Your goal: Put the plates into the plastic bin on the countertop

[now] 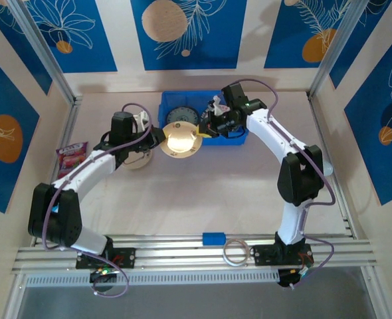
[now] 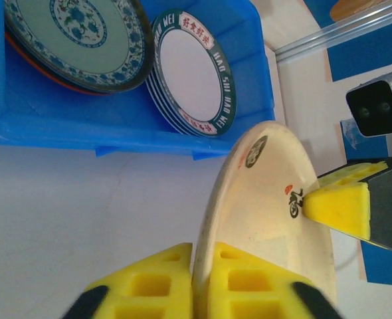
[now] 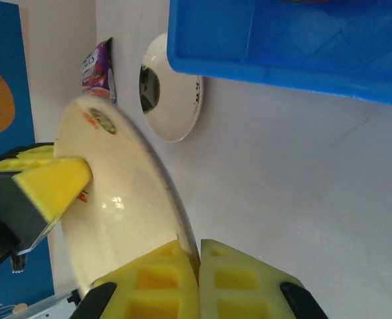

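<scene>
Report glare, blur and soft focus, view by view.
Top external: the cream plate glares nearly white at its centre. Left wrist: the stacked plates in the blue bin are sharp, the near yellow fingers slightly soft. Right wrist: small highlights on that plate.

I see a cream plate with small dark and red motifs, a bright blue bin, a pale-green plate bordered in blue florals, white plates rimmed dark green with red lettering, and yellow gripper pads.
</scene>
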Robot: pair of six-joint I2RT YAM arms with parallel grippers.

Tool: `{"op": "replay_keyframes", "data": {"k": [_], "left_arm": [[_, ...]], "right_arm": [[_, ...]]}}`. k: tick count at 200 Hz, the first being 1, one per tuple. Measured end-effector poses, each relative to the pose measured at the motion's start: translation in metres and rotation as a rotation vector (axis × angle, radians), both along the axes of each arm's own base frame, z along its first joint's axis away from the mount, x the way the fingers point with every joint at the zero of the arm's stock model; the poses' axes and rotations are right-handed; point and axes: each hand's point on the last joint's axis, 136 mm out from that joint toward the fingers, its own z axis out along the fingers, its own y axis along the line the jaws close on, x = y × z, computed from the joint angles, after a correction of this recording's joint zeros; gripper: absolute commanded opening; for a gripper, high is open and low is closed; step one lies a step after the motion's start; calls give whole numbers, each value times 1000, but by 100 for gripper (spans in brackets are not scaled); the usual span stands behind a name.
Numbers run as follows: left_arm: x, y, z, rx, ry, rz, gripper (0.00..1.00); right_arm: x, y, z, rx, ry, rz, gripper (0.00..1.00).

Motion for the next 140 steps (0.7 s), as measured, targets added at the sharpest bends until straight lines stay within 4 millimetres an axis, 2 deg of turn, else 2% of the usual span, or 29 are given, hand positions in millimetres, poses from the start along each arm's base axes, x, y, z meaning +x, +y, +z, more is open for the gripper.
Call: {"op": "replay_keyframes", "data": {"k": [3,9,13,39,64,89,112,140], "left_arm": [[1,0,1,-1,-1,0,79],[1,-1,3,-2,-6,-4,96],[1,-2,5,-1,-10,-7,100],[3,-1,8,12,-30,-10,100],[4,4,7,25,-35,2,100],[2,9,15,41,-63,9,100],[0,18,24,55,-89,23,100],[-1,33,27,77,-93,48,100]], "right_arm": [[1,0,0,-3,2,-5,0],[7,0,-1,-10,-6,-15,0],[10,1,0,-12,-10,-20,0],[33,0,2,-49,-49,-59,0],[65,-1,12,-85,-117,-108,0],[100,-4,18,-105,-182,-156,0],[127,-7,12,-130,-209,-194,0],[149,-13,-7,-160,-199,-227,0]]}}
